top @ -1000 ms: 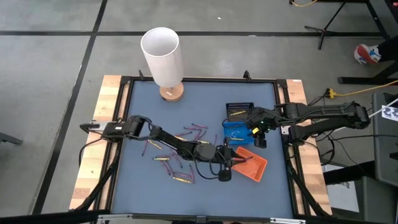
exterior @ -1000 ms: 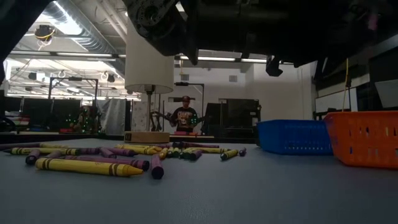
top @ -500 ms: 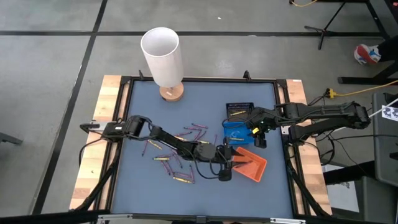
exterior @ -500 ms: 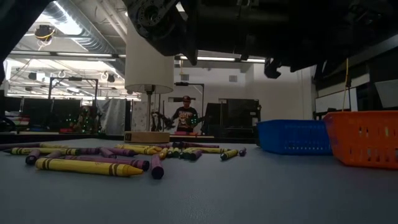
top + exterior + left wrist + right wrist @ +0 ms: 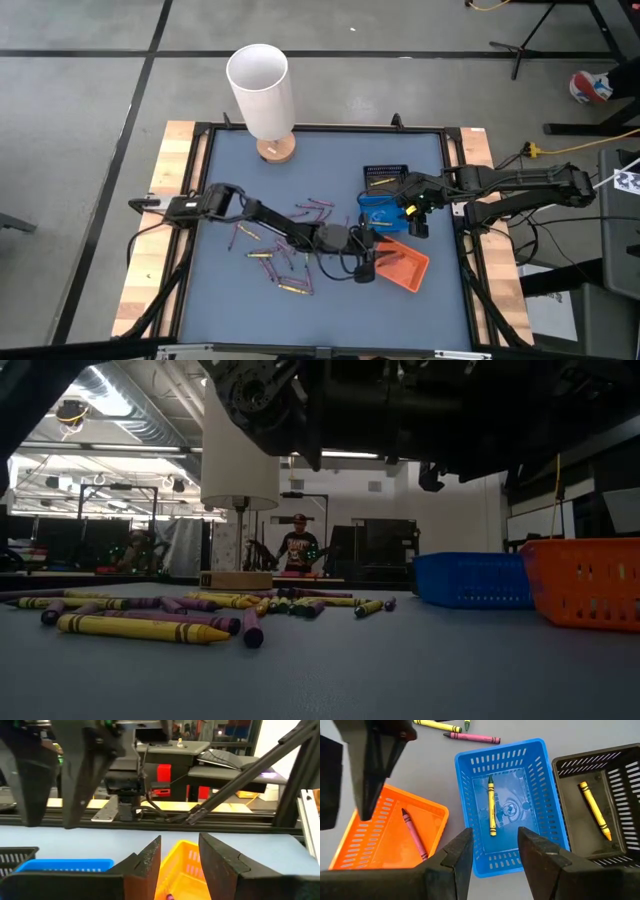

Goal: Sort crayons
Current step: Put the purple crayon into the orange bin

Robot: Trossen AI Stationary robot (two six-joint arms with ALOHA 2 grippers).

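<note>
Three small trays are sitting together toward the 3 o'clock side of the table (image 5: 230,170): a black tray (image 5: 600,810), a blue tray (image 5: 512,805) and an orange tray (image 5: 390,837). One yellow crayon (image 5: 491,806) is lying in the blue tray, another yellow crayon (image 5: 594,810) in the black tray, and a purple crayon (image 5: 414,834) in the orange tray. Loose crayons (image 5: 285,245), yellow and purple, are lying scattered toward 8 o'clock of the trays. The left end effector (image 5: 366,262) is hanging at the orange tray's 9 o'clock edge, its fingers (image 5: 145,865) standing apart and gripping nothing. The right end effector (image 5: 415,207) is hovering over the blue tray, fingers partly open and empty.
</note>
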